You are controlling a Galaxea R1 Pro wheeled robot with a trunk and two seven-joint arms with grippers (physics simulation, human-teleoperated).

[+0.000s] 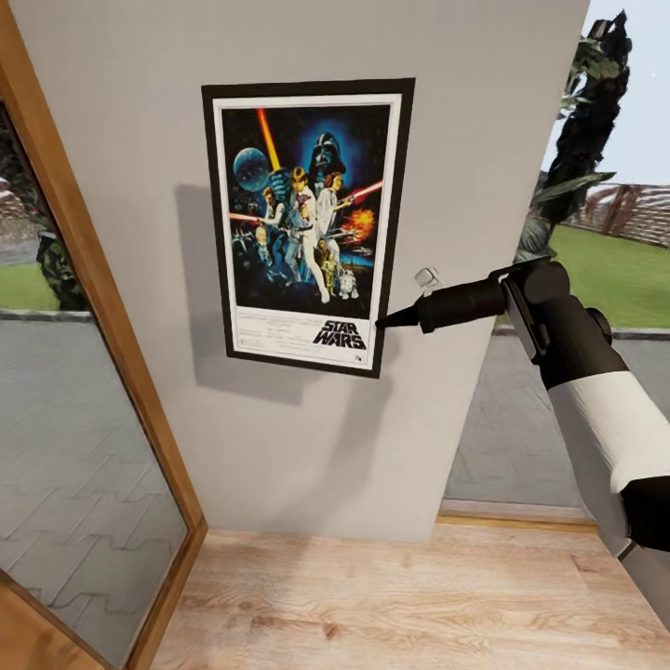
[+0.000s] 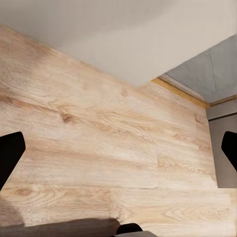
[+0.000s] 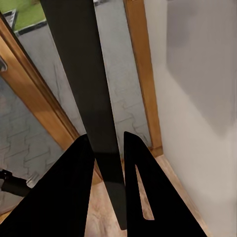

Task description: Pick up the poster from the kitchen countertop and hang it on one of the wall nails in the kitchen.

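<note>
A wooden door frame [image 1: 102, 307] runs down the left, with glass beside it. Next comes the grey wall [image 1: 121, 121], and the poster [image 1: 304, 223] sits upright against it, casting a shadow to its left. The right gripper [image 1: 383, 322] pinches the poster's lower right edge; the wrist view shows the black frame edge-on between the closed fingers [image 3: 143, 197]. The right arm [image 1: 596, 391] reaches in from the lower right, forearm sloping steeply up to the left. The left gripper [image 2: 118, 148] hangs spread wide above the wooden floor [image 2: 98, 138].
</note>
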